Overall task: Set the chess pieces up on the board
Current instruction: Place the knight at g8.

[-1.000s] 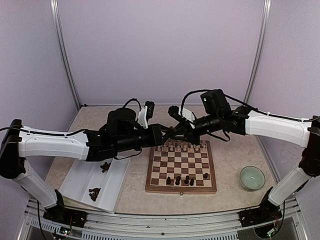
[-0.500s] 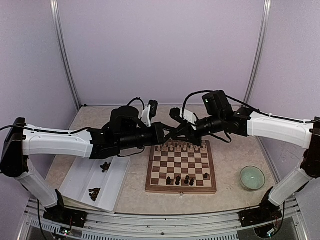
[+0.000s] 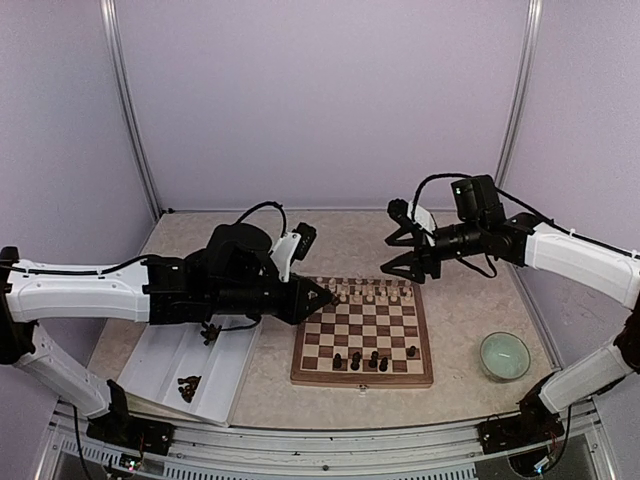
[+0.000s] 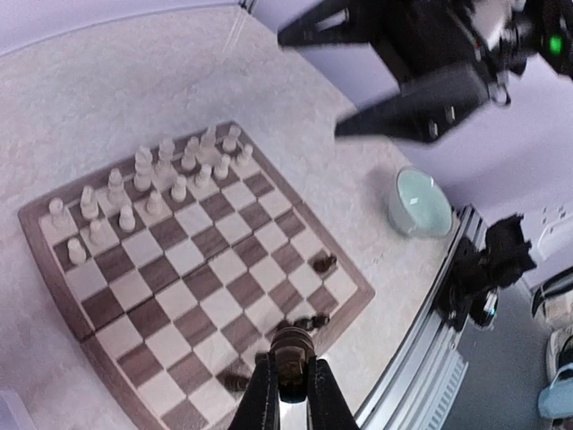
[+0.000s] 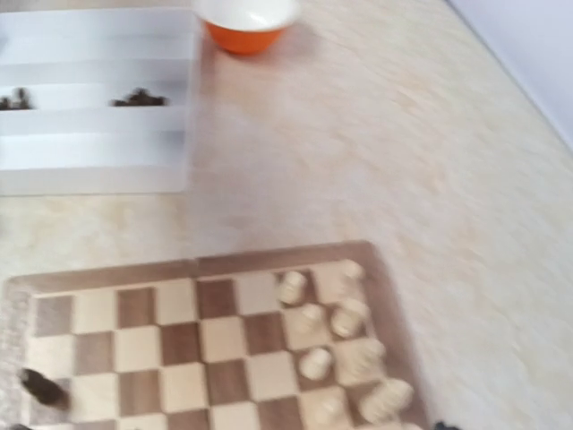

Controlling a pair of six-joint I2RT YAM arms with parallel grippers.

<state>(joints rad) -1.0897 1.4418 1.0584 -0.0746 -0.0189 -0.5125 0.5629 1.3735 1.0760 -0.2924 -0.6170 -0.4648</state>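
L fingers point(image 4: 260, 394) pinched narrow on 1 dark piece point(image 4: 288, 356). Its round end shows between the tips. Long axis seems in line w/ the fingers, can't be sure. Top view: they hang above the board point(image 3: 362, 381)'s far-left corner, high over the squares. R fingers point(image 3: 405, 265) spread wide, nothing in them, up over the board's far-right edge, above the white pieces point(image 3: 368, 293) on the far 2 rows.

5 dark pieces point(image 3: 355, 360) stand on the board's near 2 rows, mid to right; squares toward the near-left look bare. More dark ones lie in the tray point(image 3: 160, 362) left of the board. Bowl point(image 3: 504, 356) sits right of the board, apart.

Key relation, as I read it: the open squares lie toward the board's near edge from the L fingers, i.e. down & back toward the arm bases. L arm has the piece & is nearer that side; R arm is far side, empty. Next prob: carry piece to a near-row square & set it upright w/o knocking the 5 standing.
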